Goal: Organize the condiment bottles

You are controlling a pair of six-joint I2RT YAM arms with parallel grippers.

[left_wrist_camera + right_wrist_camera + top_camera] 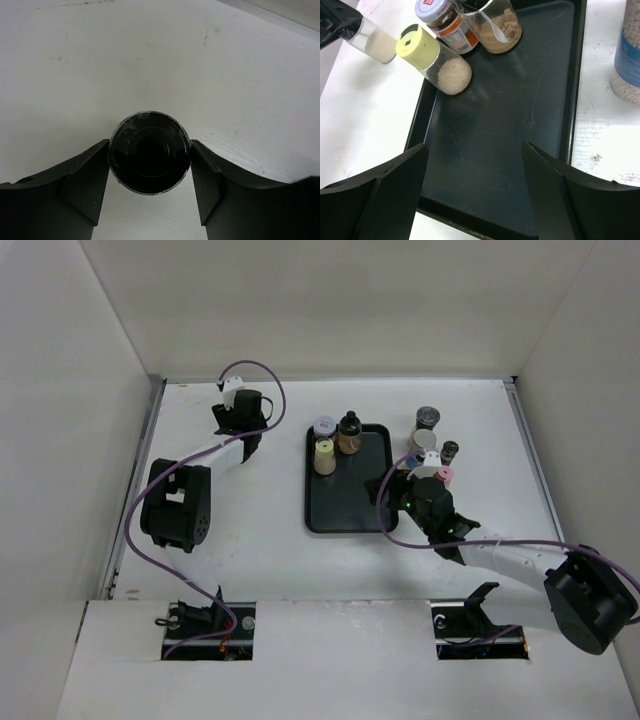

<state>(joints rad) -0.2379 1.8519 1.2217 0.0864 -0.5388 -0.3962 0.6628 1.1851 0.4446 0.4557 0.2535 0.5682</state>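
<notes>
Tray (345, 502): middle of table (260, 540).
In tray: three bottles (325, 456), far end.
Right of tray: bottle cluster (428, 420).
Left of tray: lone bottle (149, 152).

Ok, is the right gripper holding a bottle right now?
No, the right gripper is open and empty above the black tray.

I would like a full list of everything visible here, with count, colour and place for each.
tray: one, black, table centre.
cream-capped bottle: one, far end of tray.
lilac-lidded jar: one, far end of tray.
brown jar: one, black cap, far end of tray.
grey-lidded jar, pink-capped bottle, others: at least four together, right of tray.
black-capped bottle: one, left of tray, gripped.
table: one, white.
left tool: shut on black-capped bottle.
right tool: open, empty, over tray.
</notes>
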